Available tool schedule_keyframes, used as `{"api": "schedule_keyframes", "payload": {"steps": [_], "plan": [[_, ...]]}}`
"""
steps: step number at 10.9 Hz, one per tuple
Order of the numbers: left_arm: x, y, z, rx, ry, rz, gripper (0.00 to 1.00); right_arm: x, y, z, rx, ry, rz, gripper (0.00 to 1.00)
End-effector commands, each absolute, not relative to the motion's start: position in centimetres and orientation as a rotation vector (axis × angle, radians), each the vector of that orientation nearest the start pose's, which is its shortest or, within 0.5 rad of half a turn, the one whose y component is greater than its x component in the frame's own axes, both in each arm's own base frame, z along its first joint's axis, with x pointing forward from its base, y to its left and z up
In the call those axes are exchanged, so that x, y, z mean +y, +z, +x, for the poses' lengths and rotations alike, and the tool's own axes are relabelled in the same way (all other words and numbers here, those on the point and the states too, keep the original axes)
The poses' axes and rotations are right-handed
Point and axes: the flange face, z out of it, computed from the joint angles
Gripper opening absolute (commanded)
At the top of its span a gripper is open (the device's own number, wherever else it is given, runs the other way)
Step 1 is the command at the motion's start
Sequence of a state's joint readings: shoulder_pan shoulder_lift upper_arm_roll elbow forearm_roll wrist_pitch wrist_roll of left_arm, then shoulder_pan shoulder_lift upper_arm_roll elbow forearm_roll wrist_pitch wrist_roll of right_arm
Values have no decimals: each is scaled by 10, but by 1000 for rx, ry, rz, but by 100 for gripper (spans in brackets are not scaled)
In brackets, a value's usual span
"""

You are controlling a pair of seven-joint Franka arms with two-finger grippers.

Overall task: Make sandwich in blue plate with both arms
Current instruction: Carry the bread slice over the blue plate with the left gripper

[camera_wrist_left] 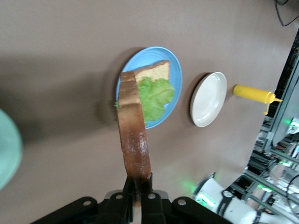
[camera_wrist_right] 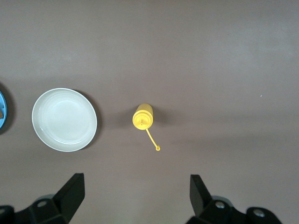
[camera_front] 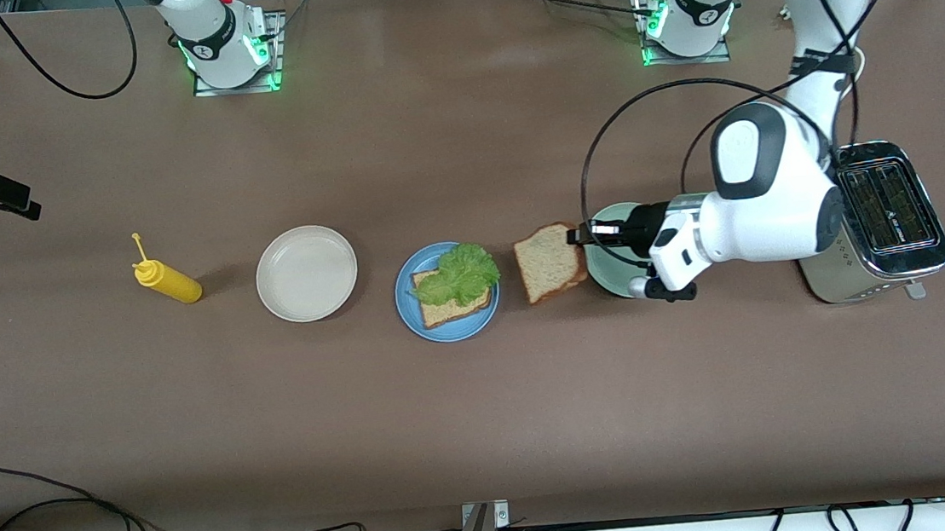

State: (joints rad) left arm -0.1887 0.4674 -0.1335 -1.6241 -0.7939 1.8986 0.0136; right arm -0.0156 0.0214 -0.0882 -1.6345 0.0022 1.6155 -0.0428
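One slice of bread (camera_front: 552,261) is in the air, pinched at its crust by your left gripper (camera_front: 585,233), whose jaws are pressed tight on that edge; it hangs over the bare table between the blue plate (camera_front: 448,322) and the pale green plate (camera_front: 606,275); the other slice (camera_front: 449,306) already lies in the blue plate with the green lettuce leaf (camera_front: 461,272) on top of it; so the step in hand looks like putting the top on the sandwich; to do it well, carry the held slice sideways toward the right arm's end of the table until it is right over the lettuce, line up its corners with the slice below, bring it down low and flat, and only then let go, so it does not flip or slide off the leaf; go gently, since the grip is on one thin edge and the bread could sag or tear; the held slice is steeply tilted in the front view, its free edge pointing at the blue plate and its pinched edge back toward the gripper, so its line runs along the table from one arm's end to the other; your right gripper (camera_wrist_right: 135,193) waits high over the yellow bottle (camera_front: 167,279) with its jaws spread wide and nothing in them.
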Motion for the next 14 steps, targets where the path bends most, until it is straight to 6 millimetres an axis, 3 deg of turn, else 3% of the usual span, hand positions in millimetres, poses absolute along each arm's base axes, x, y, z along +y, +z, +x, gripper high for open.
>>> {"api": "schedule_keyframes", "payload": {"steps": [1, 5, 7, 10, 14], "plan": [[-317, 359, 617, 82, -385, 2294, 0, -61, 592, 561, 82, 60, -3141, 100], [-407, 337, 597, 210, -385, 2251, 0, -60, 592, 561, 79, 65, -3142, 100], [-437, 320, 589, 232, -372, 2266, 0, -60, 591, 561, 79, 68, -3141, 100], [-453, 303, 589, 271, -335, 2275, 0, -60, 592, 561, 79, 65, -3139, 100], [-452, 288, 594, 266, -315, 2292, 0, -60, 592, 561, 82, 65, -3141, 100]]}}
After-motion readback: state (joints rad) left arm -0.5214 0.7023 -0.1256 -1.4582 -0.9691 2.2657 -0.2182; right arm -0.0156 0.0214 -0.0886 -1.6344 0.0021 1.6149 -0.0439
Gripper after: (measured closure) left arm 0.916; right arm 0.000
